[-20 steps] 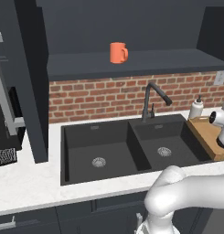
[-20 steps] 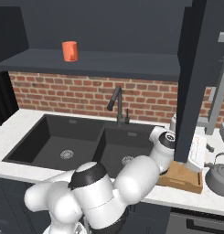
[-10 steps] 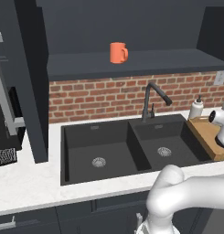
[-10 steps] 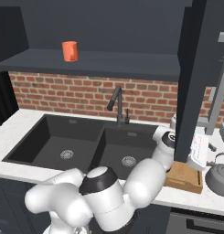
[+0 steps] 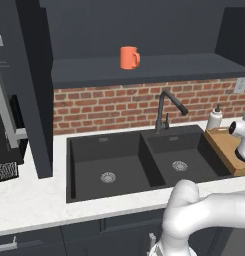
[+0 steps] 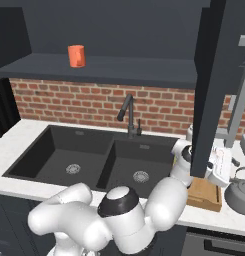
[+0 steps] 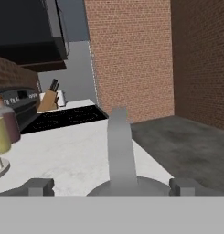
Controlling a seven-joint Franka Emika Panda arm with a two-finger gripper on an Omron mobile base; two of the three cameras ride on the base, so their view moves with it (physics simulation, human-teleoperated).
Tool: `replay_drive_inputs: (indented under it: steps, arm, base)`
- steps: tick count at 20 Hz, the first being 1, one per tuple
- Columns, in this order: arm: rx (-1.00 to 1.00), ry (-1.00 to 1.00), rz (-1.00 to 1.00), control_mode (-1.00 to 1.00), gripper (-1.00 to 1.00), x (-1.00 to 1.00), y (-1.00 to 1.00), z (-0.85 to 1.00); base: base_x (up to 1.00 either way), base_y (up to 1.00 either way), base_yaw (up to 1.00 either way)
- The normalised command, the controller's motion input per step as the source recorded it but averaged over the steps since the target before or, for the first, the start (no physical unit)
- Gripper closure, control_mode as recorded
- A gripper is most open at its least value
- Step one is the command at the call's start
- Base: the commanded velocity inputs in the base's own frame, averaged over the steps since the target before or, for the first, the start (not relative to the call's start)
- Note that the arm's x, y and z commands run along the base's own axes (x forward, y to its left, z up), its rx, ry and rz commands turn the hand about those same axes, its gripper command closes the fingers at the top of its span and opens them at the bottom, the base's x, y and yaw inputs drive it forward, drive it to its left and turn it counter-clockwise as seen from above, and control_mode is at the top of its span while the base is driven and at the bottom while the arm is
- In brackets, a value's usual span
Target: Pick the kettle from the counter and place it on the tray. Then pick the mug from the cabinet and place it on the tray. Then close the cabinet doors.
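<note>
The grey metal kettle (image 6: 241,192) sits on the white marbled counter (image 5: 31,205) at the far right, just beside the wooden tray (image 6: 205,194), which lies bare next to the dark double sink (image 5: 144,161). In the hand view the kettle's arched handle (image 7: 119,148) rises between the two finger tips of the gripper (image 7: 110,187), whose jaws stand spread wide on either side, gripping nothing. An open cabinet door (image 6: 216,85) hangs in front of the arm's wrist in the right base view. A soap bottle (image 5: 214,118) stands by the tray's back corner, near the black faucet (image 5: 168,109). The orange mug (image 5: 129,57) stands on the open cabinet's shelf (image 5: 144,67), above a red brick backsplash (image 5: 104,107). Beyond the counter lie a black stovetop (image 7: 67,117) and a knife block (image 7: 49,99).
</note>
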Motion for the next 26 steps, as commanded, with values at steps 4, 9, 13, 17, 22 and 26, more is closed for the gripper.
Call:
replay_drive_inputs:
  steps: [4, 9, 13, 17, 22, 26]
  arm:
    - [0.0, 0.0, 0.0, -1.0, -1.0, 0.14, -0.11, -0.15]
    - [0.0, 0.0, 0.0, -1.0, -1.0, 0.15, -0.17, -0.13]
    - [0.0, 0.0, 0.0, -1.0, -1.0, 0.07, -0.23, -0.08]
    - [0.0, 0.0, 0.0, -1.0, -1.0, 0.0, -0.25, -0.01]
    - [0.0, 0.0, 0.0, -1.0, 1.0, -0.06, -0.09, 0.0]
    - [-0.02, 0.0, 0.0, -1.0, 1.0, -0.13, 0.0, -0.07]
  base:
    - [0.0, 0.0, 0.0]
    - [0.0, 0.0, 0.0]
    - [0.0, 0.0, 0.0]
    - [0.0, 0.0, 0.0]
    - [0.0, 0.0, 0.0]
    - [0.0, 0.0, 0.0]
